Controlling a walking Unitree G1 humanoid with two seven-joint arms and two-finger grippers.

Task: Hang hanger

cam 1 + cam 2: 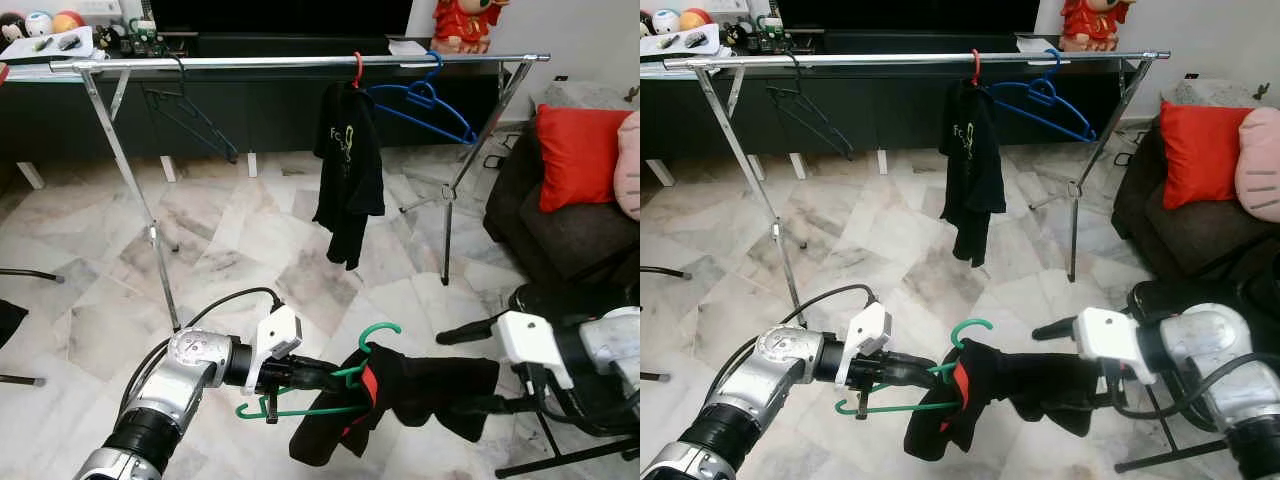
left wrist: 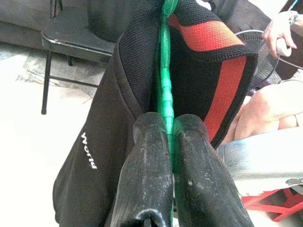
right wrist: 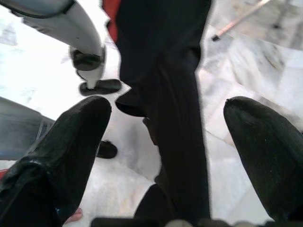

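A green hanger [image 1: 378, 332] carrying a black garment with a red stripe [image 1: 420, 385] hangs low over the floor in front of me. My left gripper [image 1: 320, 378] is shut on the hanger's green bar, and the left wrist view shows its fingers [image 2: 151, 156] pinching the green plastic [image 2: 164, 90]. My right gripper [image 3: 165, 123] is open at the garment's right end, with the black cloth [image 3: 165, 71] hanging between its spread fingers. Ahead stands a metal clothes rack, its rail [image 1: 300, 62] running across the view.
On the rail hang a black shirt on a red hanger [image 1: 350, 170], a blue hanger [image 1: 425, 100] and a dark empty hanger [image 1: 190, 115]. A dark sofa with a red cushion [image 1: 580, 155] is at the right. A person's hand [image 2: 279, 33] and a chair [image 2: 71, 38] appear behind the garment.
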